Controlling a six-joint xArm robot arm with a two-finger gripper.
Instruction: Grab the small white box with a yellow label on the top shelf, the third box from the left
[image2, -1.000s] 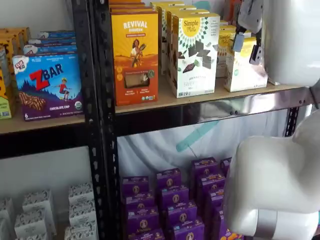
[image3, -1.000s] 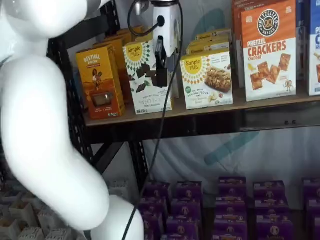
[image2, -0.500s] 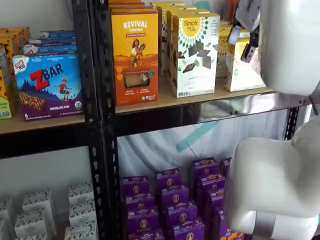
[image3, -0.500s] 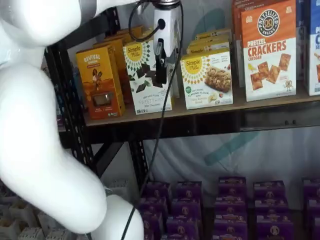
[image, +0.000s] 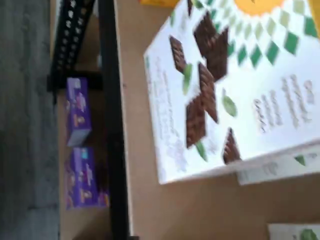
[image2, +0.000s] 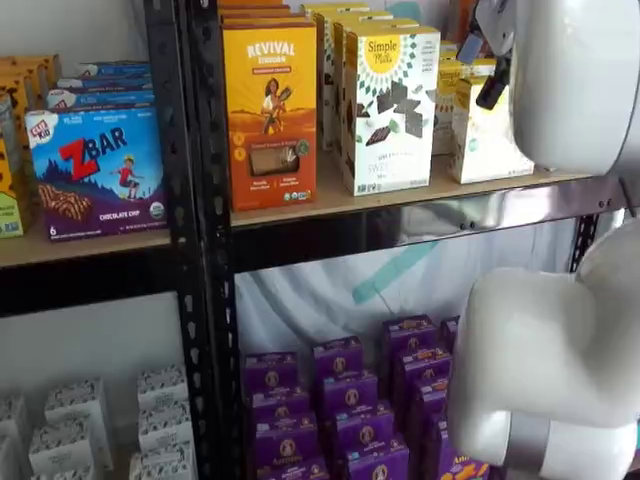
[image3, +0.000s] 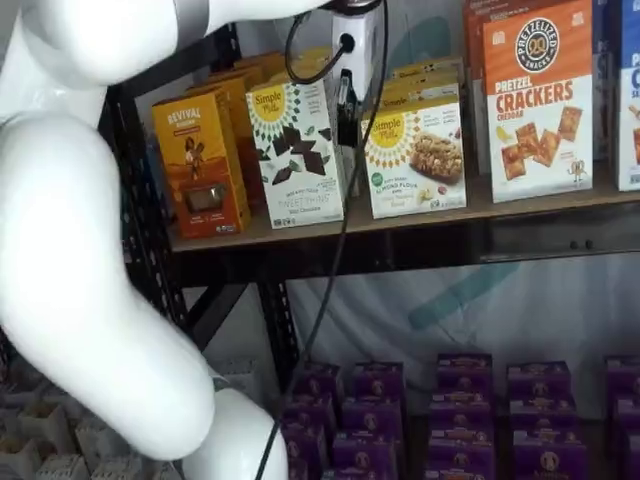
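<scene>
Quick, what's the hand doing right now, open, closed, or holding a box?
Hand: open; its black fingers are apart, and no box is in them.

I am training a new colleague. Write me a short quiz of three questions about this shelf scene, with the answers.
1. True or false: the small white box stands on the top shelf.
2. Which box stands between the small white box and the orange box? A: pretzel crackers box. B: tall white box with chocolate squares. C: blue bar box.
3. What colour are the small boxes on the level below?

Key: 1 true; 2 B; 3 purple.
</scene>
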